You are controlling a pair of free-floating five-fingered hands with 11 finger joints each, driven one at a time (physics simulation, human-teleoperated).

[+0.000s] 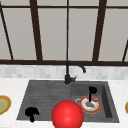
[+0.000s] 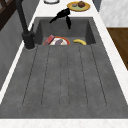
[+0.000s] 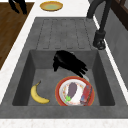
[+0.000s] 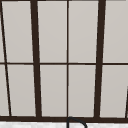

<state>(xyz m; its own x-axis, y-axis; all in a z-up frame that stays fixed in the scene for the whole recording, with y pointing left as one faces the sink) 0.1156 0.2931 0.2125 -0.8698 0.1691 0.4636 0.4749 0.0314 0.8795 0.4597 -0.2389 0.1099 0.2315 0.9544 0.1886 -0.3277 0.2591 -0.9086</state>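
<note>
1. My right hand [image 1: 92, 91] hung in the lower right of the front view, over the basin of the dark grey stone sink [image 1: 45, 92], its fingers slanting down towards the back of the sink and relaxed, curled round nothing.
2. Just below those fingers lay the round orange-rimmed white plate [image 1: 98, 108]. It sat on the basin floor and carried a dark purple aubergine-like piece [image 1: 89, 104], a reddish-brown slab [image 1: 95, 99] at its rim and a small green bit [image 1: 95, 106].
3. The right side view showed what the front one hid: the same hand [image 3: 68, 62] spread above the upper edge of the plate [image 3: 59, 93]. I could not tell whether fingertips and plate touched.
4. That view also showed a yellow banana [image 3: 38, 95] lying on the basin floor to the left of the plate, apart from it. In the front view a large red ball [image 1: 67, 115] at the bottom centre stood to the left of that spot.
5. The left side view put the hand [image 2: 62, 15] at the top centre, with a yellow dish holding brown food [image 2: 78, 5] on the white counter [image 2: 110, 47] behind it.
6. My left hand [image 1: 31, 113] hovered at the lower left of the front view, out in front of the counter, fingers drooping loosely.
7. The black tap [image 1: 70, 72] rose behind the sink, and its arch reached into the bottom of the upper view below the dark-framed window [image 4: 67, 62].
</note>
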